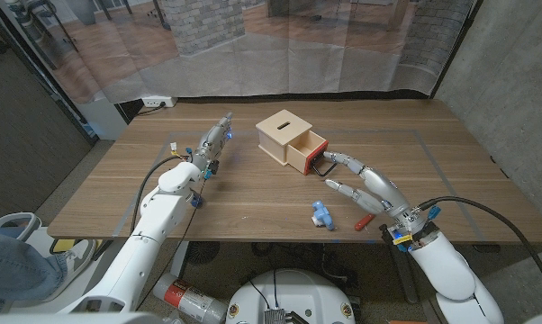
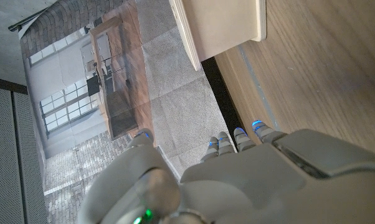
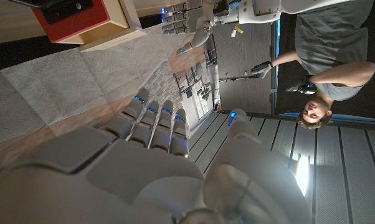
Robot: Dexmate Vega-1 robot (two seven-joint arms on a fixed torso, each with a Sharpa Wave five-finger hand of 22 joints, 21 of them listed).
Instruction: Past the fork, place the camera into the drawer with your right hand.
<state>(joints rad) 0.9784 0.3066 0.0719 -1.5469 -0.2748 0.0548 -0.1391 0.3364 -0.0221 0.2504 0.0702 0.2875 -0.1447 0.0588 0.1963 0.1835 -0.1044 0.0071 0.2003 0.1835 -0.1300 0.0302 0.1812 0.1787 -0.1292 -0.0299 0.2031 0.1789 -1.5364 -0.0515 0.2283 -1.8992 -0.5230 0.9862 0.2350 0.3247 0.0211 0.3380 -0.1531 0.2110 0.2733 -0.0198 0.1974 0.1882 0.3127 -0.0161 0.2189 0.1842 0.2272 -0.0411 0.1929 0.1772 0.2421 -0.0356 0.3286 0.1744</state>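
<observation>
A light wooden box stands mid-table with its red drawer pulled out toward my right side; a black handle hangs at the drawer's front. My right hand hovers just right of the drawer, fingers spread toward the handle and holding nothing. A small blue and white object, possibly the camera, lies near the front edge, left of my right wrist. A slim red item lies beside it, partly under the wrist. In the right wrist view the red drawer sits beyond my right hand.
My left hand reaches over the table left of the box, fingers stretched out, holding nothing; the left wrist view shows the box beyond my left hand. A person stands beside my left arm. The table edge runs close in front.
</observation>
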